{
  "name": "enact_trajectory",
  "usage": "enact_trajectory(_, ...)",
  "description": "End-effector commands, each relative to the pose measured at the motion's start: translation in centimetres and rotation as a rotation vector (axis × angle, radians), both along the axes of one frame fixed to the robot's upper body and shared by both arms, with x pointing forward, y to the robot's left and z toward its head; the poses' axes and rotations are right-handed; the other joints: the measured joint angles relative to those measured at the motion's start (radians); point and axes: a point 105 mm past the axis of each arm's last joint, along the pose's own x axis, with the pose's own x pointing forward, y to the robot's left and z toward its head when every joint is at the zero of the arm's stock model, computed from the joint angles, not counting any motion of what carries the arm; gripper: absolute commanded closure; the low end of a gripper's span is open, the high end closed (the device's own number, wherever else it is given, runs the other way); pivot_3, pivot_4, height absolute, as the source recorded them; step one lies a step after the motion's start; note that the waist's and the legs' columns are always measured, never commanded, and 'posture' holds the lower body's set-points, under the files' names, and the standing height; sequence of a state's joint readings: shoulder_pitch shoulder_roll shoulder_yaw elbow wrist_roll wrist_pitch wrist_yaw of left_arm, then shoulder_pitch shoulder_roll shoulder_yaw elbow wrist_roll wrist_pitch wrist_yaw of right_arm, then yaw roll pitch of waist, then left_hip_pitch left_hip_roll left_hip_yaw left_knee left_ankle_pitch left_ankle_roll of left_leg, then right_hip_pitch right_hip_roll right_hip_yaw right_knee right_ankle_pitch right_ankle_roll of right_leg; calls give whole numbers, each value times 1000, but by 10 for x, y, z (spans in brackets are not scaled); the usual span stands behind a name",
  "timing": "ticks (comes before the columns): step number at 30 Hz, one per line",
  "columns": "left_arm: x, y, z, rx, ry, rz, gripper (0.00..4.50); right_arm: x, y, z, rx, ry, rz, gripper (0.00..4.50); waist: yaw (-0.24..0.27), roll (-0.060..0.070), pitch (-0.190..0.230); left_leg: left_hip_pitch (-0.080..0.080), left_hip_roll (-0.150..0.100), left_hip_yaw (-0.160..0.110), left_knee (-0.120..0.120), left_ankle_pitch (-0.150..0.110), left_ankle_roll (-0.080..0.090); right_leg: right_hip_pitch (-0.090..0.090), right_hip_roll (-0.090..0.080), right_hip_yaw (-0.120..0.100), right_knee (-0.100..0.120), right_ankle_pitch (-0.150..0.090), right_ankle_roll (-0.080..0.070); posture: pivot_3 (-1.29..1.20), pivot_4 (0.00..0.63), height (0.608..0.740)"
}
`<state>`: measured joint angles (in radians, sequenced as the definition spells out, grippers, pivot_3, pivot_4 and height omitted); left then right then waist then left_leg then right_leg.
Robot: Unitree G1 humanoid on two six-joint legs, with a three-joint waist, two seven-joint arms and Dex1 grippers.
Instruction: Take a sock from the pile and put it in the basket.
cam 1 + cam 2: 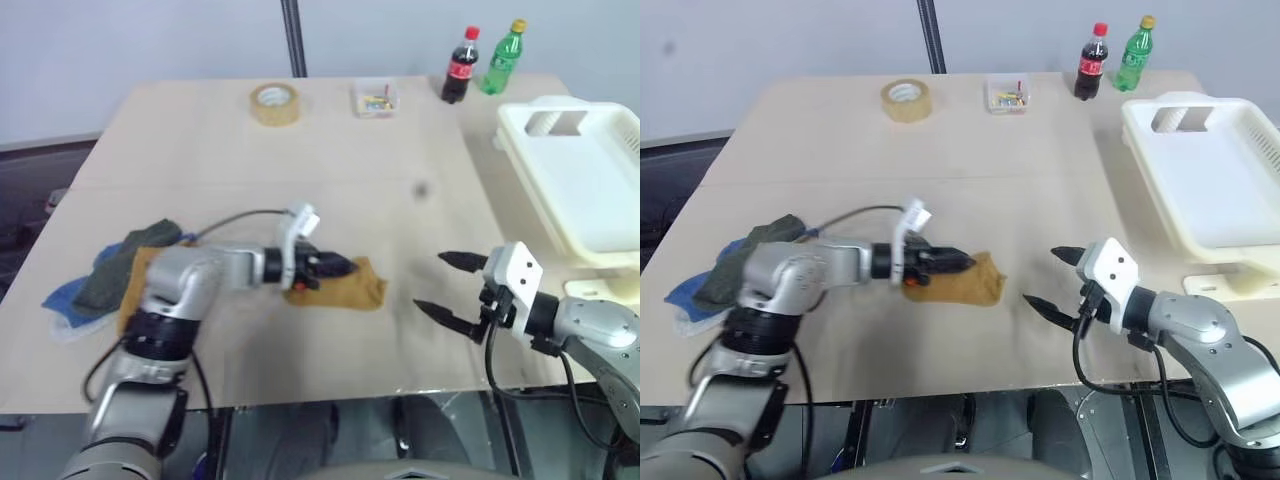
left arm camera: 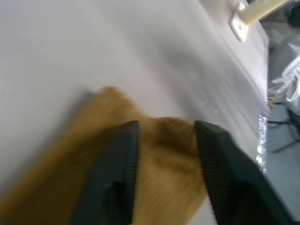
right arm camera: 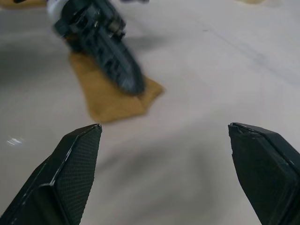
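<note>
Light wooden table (image 1: 330, 190) against a pale wall; mustard sock (image 1: 345, 283) mid-table
Eye view: pile (image 1: 110, 270) at left edge, basket (image 1: 590, 190) at right. Left wrist: left gripper (image 2: 164, 159) part-spread over sock. Right wrist: right gripper (image 3: 164, 159) spread wide above bare tabletop

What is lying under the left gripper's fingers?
The mustard sock lies flat on the table beneath the left gripper; the sock's near end is covered by the gripper.
</note>
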<state>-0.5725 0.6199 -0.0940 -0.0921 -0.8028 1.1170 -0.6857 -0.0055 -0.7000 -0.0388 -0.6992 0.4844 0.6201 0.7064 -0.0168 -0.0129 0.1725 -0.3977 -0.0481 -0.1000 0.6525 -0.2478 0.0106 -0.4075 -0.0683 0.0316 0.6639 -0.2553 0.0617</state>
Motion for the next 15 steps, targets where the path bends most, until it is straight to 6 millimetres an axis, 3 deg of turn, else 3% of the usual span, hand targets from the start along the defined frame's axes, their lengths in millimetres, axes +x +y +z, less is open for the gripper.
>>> enact_trajectory(1, -8, 45, 27, 66, -263, 7, 2744, 7, 29, -8, 28, 41, 38, 0, 1, -1, 0, 0, 0, 1, 0, 0, 0, 0, 0, 1, -1, 0, 0, 0, 150, 740)
enact_trajectory(5, -19, 68, -10, 218, -279, 16, 2744, 18, 46, -18, 67, 99, 36, 0, 2, 0, 0, 1, -1, 1, -1, 0, 0, 0, -1, 1, -1, 0, 0, 0, 150, 740)
enact_trajectory(10, -21, 60, -46, 257, -276, 53, 2744, 45, 49, -44, 14, 135, -50, 0, 27, -1, 0, 0, -2, -2, -1, 0, 0, 1, -2, -3, -2, 0, 0, 0, 150, 740)
enact_trajectory(12, -23, 55, -55, 243, -256, 70, 2705, 47, 49, -47, 5, 147, -41, 520, 32, -1, -1, 0, -3, -2, 0, 0, 0, 1, -2, -3, -1, 0, 0, 0, 150, 740)
enact_trajectory(15, -32, 43, -55, 188, -235, 60, 3442, 44, 45, -53, -40, 155, -19, 1524, 30, 0, -1, 0, -3, -2, 0, 0, 1, 1, -2, -3, -1, 0, 0, 0, 150, 740)
